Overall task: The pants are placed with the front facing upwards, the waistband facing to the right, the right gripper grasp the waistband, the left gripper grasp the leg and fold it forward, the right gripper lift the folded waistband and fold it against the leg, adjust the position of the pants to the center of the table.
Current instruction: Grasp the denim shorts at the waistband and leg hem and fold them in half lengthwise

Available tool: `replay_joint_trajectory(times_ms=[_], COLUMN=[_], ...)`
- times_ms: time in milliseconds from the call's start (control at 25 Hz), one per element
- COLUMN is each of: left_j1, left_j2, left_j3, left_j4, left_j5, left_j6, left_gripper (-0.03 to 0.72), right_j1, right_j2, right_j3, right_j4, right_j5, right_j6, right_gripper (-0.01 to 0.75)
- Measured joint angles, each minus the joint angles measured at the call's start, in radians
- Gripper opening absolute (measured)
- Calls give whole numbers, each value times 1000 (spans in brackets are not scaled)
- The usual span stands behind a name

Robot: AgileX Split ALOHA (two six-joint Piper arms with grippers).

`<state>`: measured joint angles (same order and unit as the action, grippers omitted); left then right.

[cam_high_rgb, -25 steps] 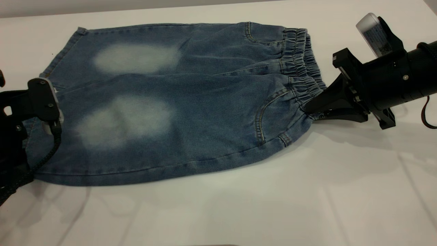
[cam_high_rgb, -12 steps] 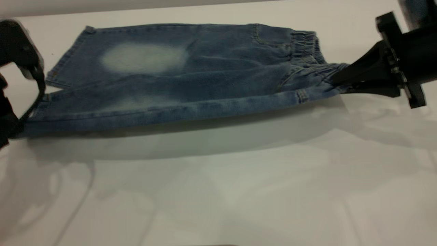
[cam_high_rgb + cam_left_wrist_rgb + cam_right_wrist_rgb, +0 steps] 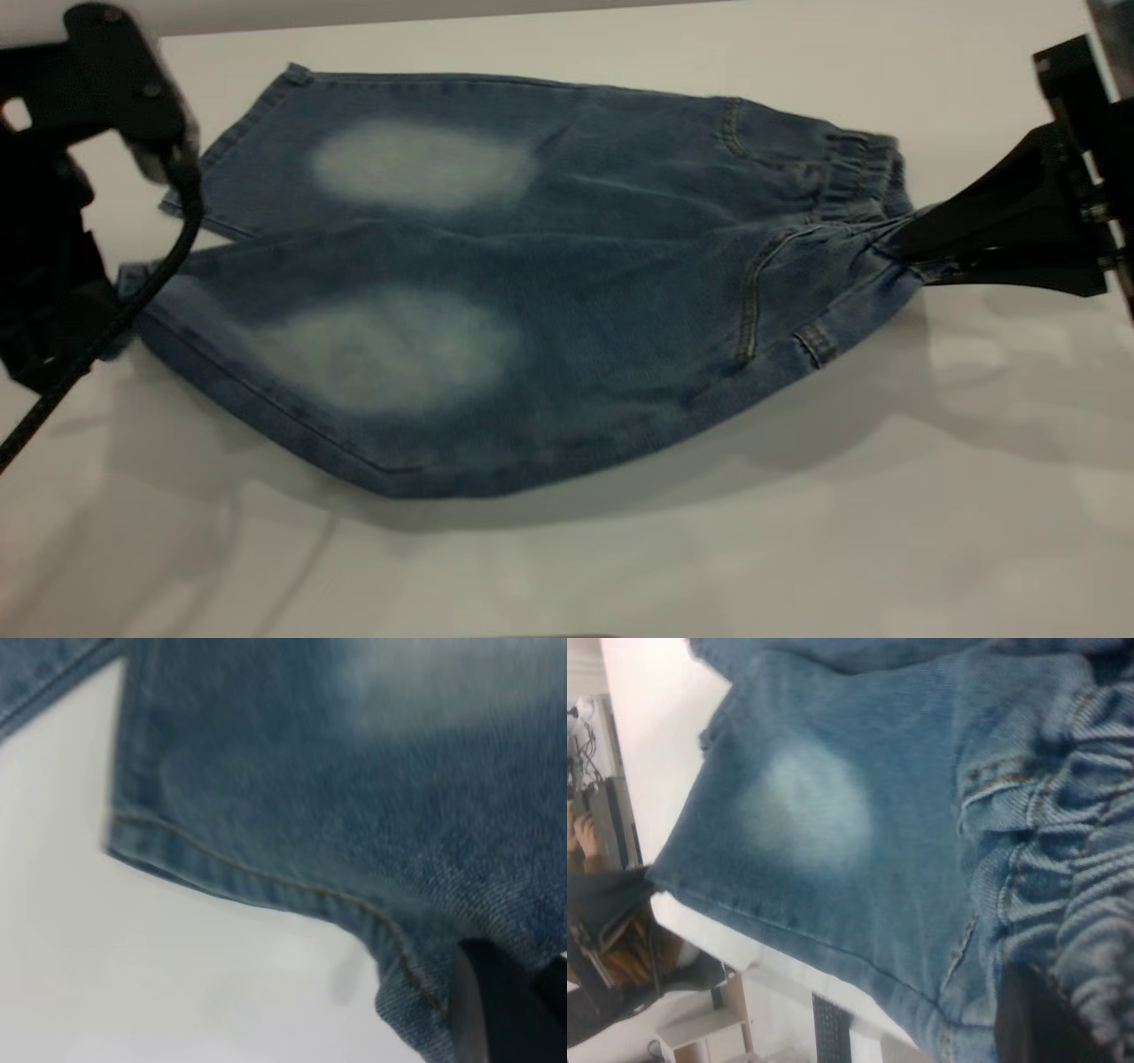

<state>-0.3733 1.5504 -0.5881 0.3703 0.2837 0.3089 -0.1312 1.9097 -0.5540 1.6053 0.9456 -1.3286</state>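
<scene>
no readable text or labels anywhere.

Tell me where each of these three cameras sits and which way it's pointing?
Exterior view: outside the rig, looking down at the pants on the table; left gripper and right gripper both show.
Left wrist view: on the left arm, close over a leg hem; one dark finger shows.
Right wrist view: on the right arm, over the waistband.
All share the pants.

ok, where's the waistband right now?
Exterior view, right side: the waistband is at the pants' right end, its near corner pinched in the right claw.
</scene>
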Motion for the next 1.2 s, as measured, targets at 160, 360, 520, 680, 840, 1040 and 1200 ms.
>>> replay_joint_trajectory(times_ms=[160,360,520,680,840,1040,1200], left_j1=[-28,18,84,105,107,107,107], left_j2=[-95,-132,-75,41,183,350,465], left_j3=[0,-29,-132,-265,-414,-564,-651], left_j4=[1,31,35,41,41,41,41], left_j5=[20,10,-55,-111,-159,-182,-189], left_j6=[-31,-48,-49,-49,-49,-49,-49], left_gripper=[29,31,34,37,41,44,46], right_j1=[0,0,0,0,0,0,0], right_j2=[-132,-207,-194,-161,-101,-5,78], right_j3=[42,48,49,35,-3,-98,-181], right_j4=[-48,-17,90,186,193,195,198], right_j5=[-3,-78,-137,-175,-228,-283,-294], right_j6=[82,207,272,331,414,461,479], right_gripper=[50,50,50,50,50,50,52])
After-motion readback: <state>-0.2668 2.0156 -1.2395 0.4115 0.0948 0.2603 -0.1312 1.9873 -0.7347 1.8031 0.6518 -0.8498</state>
